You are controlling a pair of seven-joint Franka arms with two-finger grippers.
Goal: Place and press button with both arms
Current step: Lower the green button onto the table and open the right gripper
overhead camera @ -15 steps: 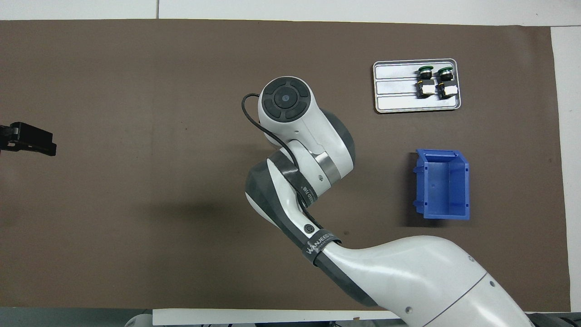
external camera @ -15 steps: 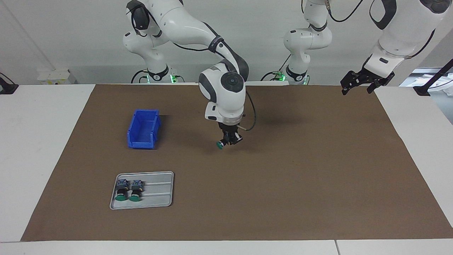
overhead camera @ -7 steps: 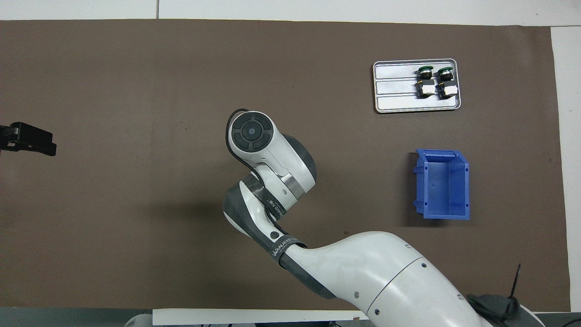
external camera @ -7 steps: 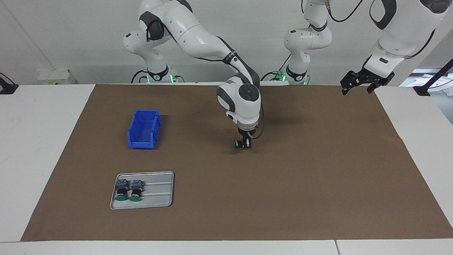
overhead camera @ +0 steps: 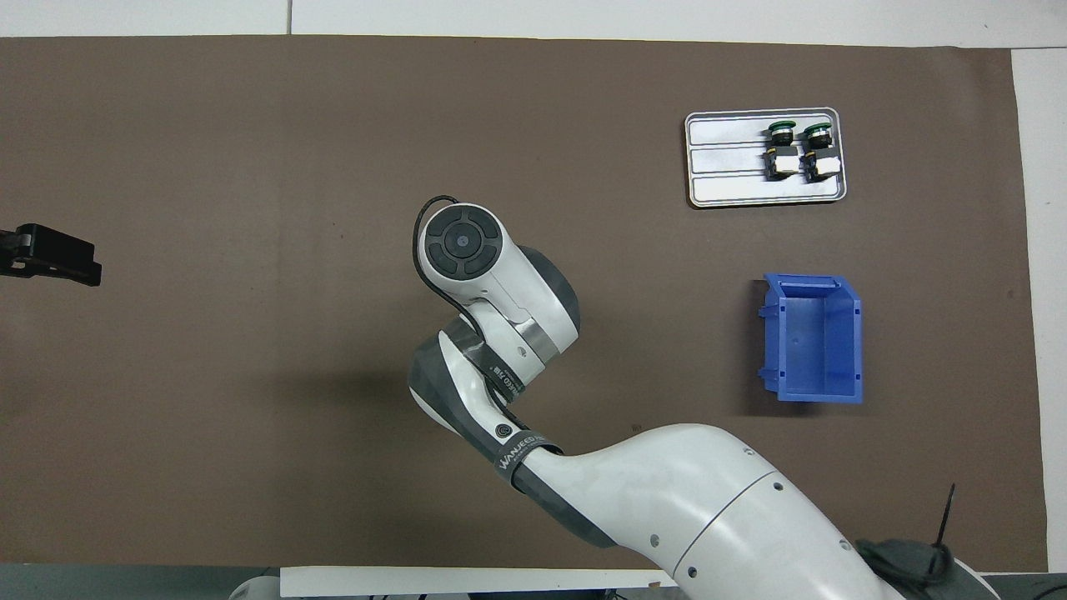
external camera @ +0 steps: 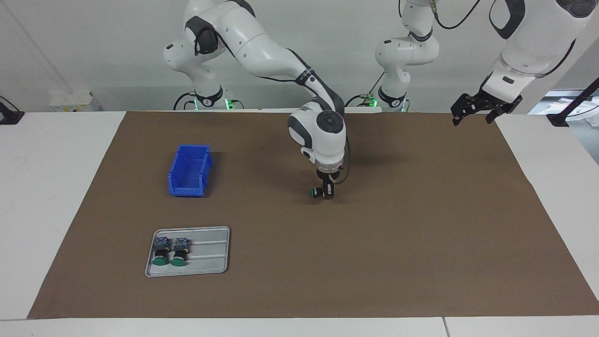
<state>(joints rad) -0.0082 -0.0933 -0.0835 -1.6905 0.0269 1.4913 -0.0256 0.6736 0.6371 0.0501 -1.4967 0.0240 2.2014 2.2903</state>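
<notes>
My right gripper (external camera: 326, 191) is opening to let go of a button (external camera: 313, 191) with a green cap, still sideways between its fingers, low over the middle of the brown mat (external camera: 421, 224). I cannot tell whether the button touches the mat. In the overhead view the right arm's wrist (overhead camera: 463, 242) hides both. Two more buttons (external camera: 161, 250) (external camera: 180, 250) lie side by side in a grey tray (external camera: 210, 262); they show in the overhead view too (overhead camera: 781, 150) (overhead camera: 816, 150). My left gripper (external camera: 472, 114) waits open and empty, raised over the mat's edge at the left arm's end, also seen from overhead (overhead camera: 50, 258).
A blue plastic bin (external camera: 189, 171) (overhead camera: 813, 337) stands empty toward the right arm's end, nearer to the robots than the tray (overhead camera: 725, 158). My two white arms with green-lit bases (external camera: 210, 100) (external camera: 388, 98) stand at the robots' edge.
My right gripper has carried the button toward the left arm's end and lowered it close to the mat; in the last half second it sank slightly. The left arm has not moved.
</notes>
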